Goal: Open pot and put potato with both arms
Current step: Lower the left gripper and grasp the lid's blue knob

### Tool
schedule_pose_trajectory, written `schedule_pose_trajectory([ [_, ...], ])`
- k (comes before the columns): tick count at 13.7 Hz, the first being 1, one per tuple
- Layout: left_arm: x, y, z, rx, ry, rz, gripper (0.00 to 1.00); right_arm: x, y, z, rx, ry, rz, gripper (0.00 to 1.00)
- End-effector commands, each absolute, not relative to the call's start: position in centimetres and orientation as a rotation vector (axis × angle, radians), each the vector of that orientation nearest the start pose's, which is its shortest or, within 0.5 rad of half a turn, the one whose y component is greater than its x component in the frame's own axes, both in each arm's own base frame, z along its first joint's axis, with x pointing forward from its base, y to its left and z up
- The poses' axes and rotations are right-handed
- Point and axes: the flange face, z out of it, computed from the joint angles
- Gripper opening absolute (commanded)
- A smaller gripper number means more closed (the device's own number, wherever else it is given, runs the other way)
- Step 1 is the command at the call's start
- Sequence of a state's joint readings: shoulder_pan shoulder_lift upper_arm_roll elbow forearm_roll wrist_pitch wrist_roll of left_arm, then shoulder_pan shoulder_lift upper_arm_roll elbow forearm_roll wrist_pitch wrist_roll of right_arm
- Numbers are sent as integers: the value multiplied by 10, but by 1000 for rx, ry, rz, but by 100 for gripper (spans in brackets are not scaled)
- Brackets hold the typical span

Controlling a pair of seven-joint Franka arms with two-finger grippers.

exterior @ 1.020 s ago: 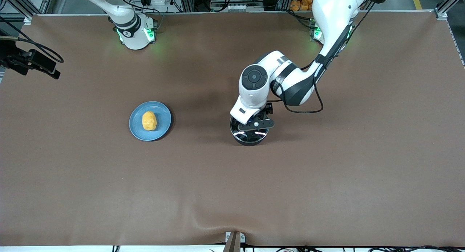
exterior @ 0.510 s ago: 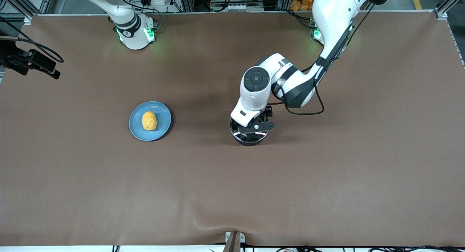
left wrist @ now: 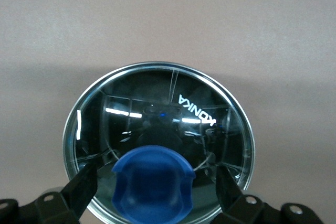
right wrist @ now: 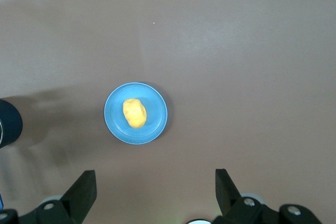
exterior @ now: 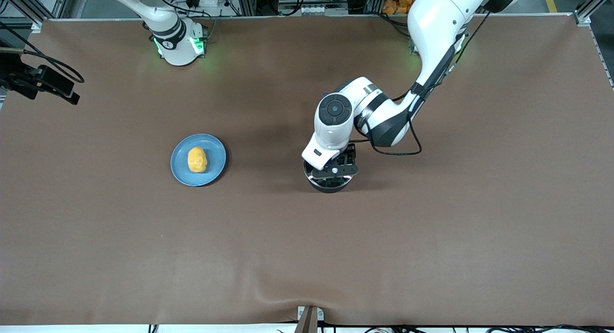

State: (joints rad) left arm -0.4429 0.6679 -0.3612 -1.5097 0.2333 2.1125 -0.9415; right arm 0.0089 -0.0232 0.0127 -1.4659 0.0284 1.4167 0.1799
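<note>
The pot (exterior: 329, 182) sat mid-table, lid (left wrist: 157, 129) on, with the left claw (left wrist: 152, 187) spread wide, 1 finger (left wrist: 81, 187) on each side of the blue knob (left wrist: 152, 184), not gripping. Doing this well probably meant centring on the knob, pinching firmly, then lifting straight up. The potato (exterior: 197, 160) lay on the blue plate (exterior: 216, 167), toward the right arm's end. The right claw (right wrist: 152, 192) waited high off to the side of the plate, fingers spread.
</note>
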Motion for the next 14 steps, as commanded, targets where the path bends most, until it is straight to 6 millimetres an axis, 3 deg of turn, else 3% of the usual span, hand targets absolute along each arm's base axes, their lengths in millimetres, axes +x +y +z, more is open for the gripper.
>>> schedule_pose_trajectory([
  [1, 530, -475, 292, -3137, -145, 4, 100, 524, 12, 675, -3087, 263, 45, 100],
  [3, 531, -475, 294, -3136, -196, 0, 44, 524, 13, 675, -3085, 262, 45, 100],
  [4, 531, -475, 295, -3136, -211, 0, 24, 524, 13, 675, -3085, 262, 45, 100],
  [6, 533, -473, 296, -3137, -220, -1, 3, 524, 13, 675, -3085, 262, 45, 100],
  [9, 537, -468, 310, -3143, -238, -21, 0, 524, 13, 675, -3085, 262, 45, 100],
  [12, 535, -454, 359, -3099, -252, -38, 0, 524, 12, 674, -3087, 265, 47, 100],
  [14, 551, -419, 396, -3088, -322, -71, 0, 529, 14, 667, -3086, 260, 64, 100],
])
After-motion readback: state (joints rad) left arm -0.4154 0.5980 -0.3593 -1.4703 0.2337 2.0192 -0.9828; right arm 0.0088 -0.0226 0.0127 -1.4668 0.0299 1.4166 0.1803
